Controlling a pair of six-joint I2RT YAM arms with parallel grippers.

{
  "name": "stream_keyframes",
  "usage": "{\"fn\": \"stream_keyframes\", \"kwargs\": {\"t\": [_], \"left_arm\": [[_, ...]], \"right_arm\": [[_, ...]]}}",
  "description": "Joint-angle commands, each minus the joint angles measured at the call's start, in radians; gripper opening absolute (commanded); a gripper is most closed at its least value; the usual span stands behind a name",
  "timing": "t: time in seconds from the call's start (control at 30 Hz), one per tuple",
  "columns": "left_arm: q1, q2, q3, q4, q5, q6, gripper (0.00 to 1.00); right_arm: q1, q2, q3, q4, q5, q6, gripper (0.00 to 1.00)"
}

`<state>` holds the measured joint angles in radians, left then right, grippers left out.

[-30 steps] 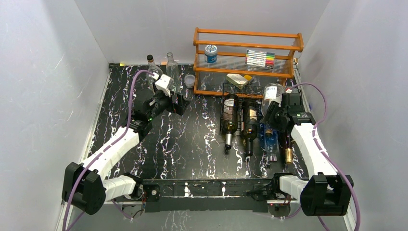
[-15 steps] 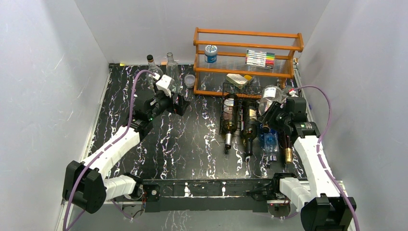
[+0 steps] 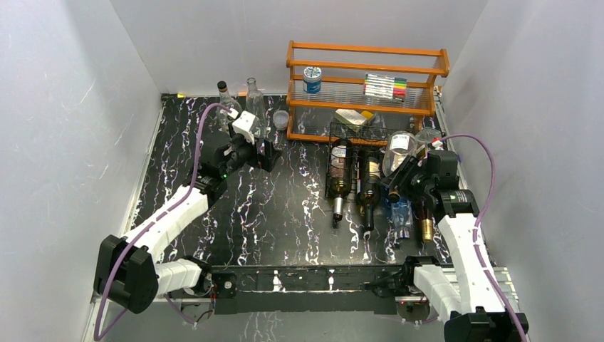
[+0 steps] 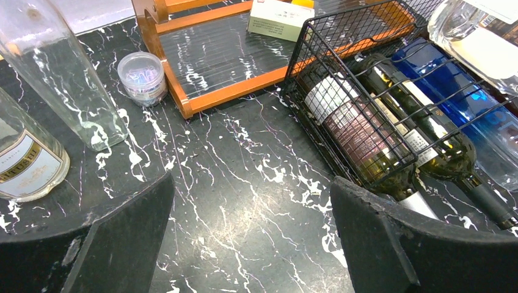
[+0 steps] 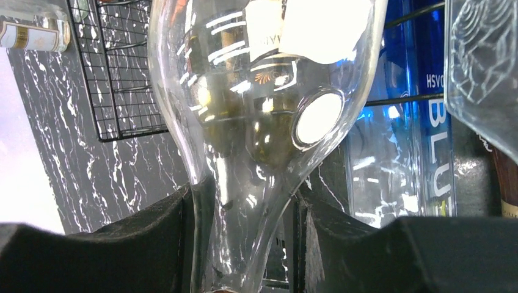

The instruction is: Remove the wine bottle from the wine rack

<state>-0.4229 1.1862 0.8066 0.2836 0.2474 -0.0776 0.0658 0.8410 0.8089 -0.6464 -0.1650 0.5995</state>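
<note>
Where the black, white-veined table [image 3: 285,214] meets the back wall, an orange wooden shelf [image 3: 367,68] stands. Just in front of it sits the wine rack [image 4: 348,36], low and wide, made of thin black wire with parallel slots. 2 dark bottles [image 3: 342,174] lie in its left slots with their necks pointing toward the arms, and a blue bottle [image 3: 400,210] lies in a slot further right.

Above that right side, over the blue bottle, is the wine bottle [image 3: 397,151]. It is clear glass, see-through, with a broad rounded body that narrows smoothly into a slim neck. It carries a white paper label and a small round white patch lower on its shoulder. It is tilted, base toward the shelf and neck toward the near edge. Whether it touches the wire cannot be told.

The right gripper [image 5: 244,244] is clamped on the slim neck, a black finger pressed to each side.

The left gripper [image 4: 250,244] hangs over bare table left of the rack, its jaws spread wide and holding nothing. Beyond it stand 2 glass bottles [image 3: 226,107] and a small lidded cup [image 4: 142,73].
</note>
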Motion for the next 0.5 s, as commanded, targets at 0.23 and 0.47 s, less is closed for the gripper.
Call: {"fn": "stream_keyframes", "kwargs": {"t": [0.23, 0.47], "left_arm": [[-0.006, 0.009, -0.001, 0.015, 0.012, 0.004, 0.98], [-0.019, 0.015, -0.006, 0.017, 0.021, 0.012, 0.98]], "right_arm": [[0.012, -0.062, 0.195, 0.113, -0.16, -0.042, 0.0], [0.011, 0.008, 0.288, 0.056, -0.294, -0.124, 0.0]]}}
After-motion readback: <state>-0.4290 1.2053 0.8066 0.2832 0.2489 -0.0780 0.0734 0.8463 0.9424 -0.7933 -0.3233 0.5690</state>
